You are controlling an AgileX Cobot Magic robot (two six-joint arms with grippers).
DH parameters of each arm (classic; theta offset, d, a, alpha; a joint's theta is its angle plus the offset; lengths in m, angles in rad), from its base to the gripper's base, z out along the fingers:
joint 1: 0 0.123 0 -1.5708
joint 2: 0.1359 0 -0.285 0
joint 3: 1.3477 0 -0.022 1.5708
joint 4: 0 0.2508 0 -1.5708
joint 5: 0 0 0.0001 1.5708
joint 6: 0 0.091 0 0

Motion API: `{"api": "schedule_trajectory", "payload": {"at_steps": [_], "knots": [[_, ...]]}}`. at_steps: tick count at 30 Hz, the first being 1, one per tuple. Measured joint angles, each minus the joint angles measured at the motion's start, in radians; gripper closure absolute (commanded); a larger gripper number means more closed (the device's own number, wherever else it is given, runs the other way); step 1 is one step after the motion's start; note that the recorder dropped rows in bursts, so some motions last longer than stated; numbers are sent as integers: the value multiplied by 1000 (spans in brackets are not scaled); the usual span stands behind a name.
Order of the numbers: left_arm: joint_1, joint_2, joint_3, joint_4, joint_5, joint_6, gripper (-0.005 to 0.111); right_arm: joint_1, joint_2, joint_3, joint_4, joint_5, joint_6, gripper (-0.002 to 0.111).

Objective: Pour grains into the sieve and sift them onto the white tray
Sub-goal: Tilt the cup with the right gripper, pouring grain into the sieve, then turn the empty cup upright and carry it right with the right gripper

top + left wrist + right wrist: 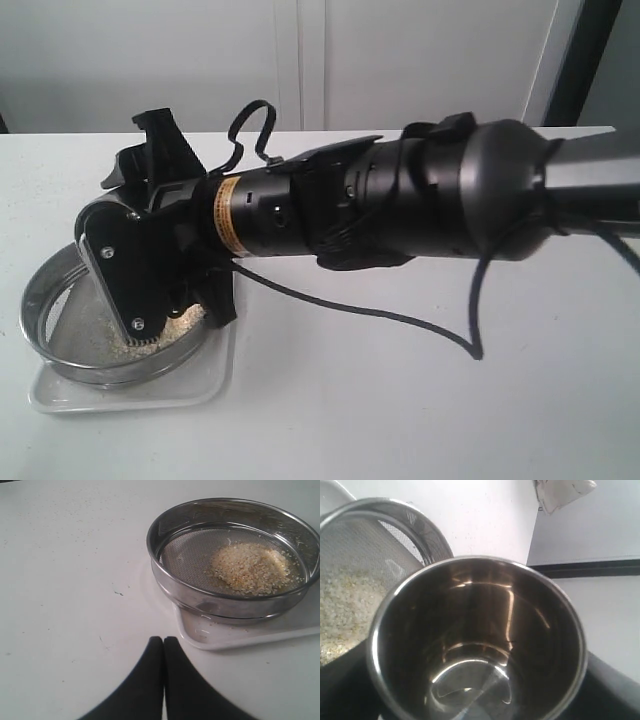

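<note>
The sieve (210, 605) stands on the white tray (240, 635) and holds a heap of grains (250, 570) on its mesh. My left gripper (163, 640) is shut and empty, low over the table a short way from the tray's corner. In the exterior view the sieve (40, 300), the grains (175, 325) and the tray (190, 395) lie at the left. My right gripper (165, 290) reaches across above them. It is shut on a small steel cup (480, 645), tipped beside the sieve (380, 535) and empty inside. The grains (345, 610) lie just beyond the cup's lip.
The right arm's black body (400, 200) spans the white table (450, 400), with a black cable (400, 315) looping below it. A pale wall stands behind the table's far edge. The left arm does not show in the exterior view.
</note>
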Motion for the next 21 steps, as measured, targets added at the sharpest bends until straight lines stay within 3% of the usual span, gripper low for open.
{"api": "schedule_trajectory", "payload": {"at_steps": [14, 21], "knots": [[0, 0, 0, 0, 0, 0, 107, -9, -153, 178, -31, -182, 20, 108], [0, 0, 0, 0, 0, 0, 107, -117, -171, 238, -32, -429, 178, 108]]}}
